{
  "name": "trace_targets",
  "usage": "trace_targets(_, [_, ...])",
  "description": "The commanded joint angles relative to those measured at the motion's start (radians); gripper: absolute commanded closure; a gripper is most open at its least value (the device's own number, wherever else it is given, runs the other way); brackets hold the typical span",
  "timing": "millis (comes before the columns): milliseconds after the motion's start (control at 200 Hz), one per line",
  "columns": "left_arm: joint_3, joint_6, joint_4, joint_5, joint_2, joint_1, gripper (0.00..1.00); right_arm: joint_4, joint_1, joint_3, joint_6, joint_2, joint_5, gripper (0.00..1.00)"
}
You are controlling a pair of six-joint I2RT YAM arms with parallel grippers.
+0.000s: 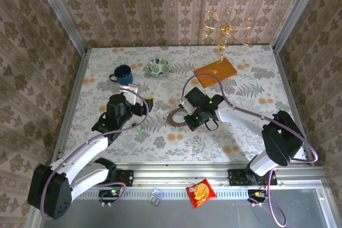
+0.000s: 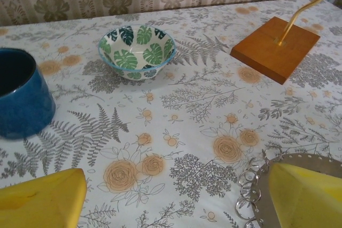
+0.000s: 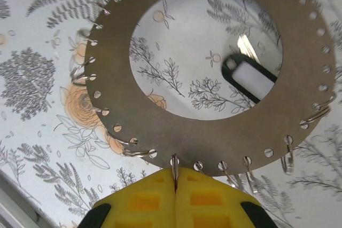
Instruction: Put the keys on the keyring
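The keyring [image 1: 175, 117] is a flat grey disc [image 3: 304, 78] with holes round its rim and small wire rings hanging from them. My right gripper [image 3: 175, 177] is shut on one of these small rings [image 3: 174, 164] at the disc's near edge; from above it [image 1: 187, 119] sits at the disc's right side. My left gripper [image 2: 176, 201] stands open over bare tablecloth, to the left of the disc. A tiny green-headed key [image 1: 139, 130] lies on the cloth beside the left arm, apart from both grippers.
A blue mug [image 1: 123, 73] and a leaf-patterned bowl [image 1: 158, 67] stand at the back left. An orange base with a gold wire stand [image 1: 215, 71] is at the back right. A black-framed white tag [image 3: 248, 76] shows through the disc's hole. A red snack packet [image 1: 201, 193] lies on the front ledge.
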Motion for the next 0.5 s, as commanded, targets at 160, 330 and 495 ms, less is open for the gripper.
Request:
trace_targets(160, [0.062,0.179,-0.022,0.156,-0.032,0.002,0.19,-0.187,-0.004,0.124,-0.279,-0.074,-0.038,1.00])
trace_targets(330, [0.042,0.283,0.008,0.265,-0.052,-0.003,0.25,-0.314,-0.004,0.200,-0.371,-0.068,-0.074,1.00])
trace_targets(495, [0.035,0.333,0.019,0.389,-0.047,-0.007,0.33,-0.338,-0.004,0.241,-0.454,-0.090,-0.116,1.00])
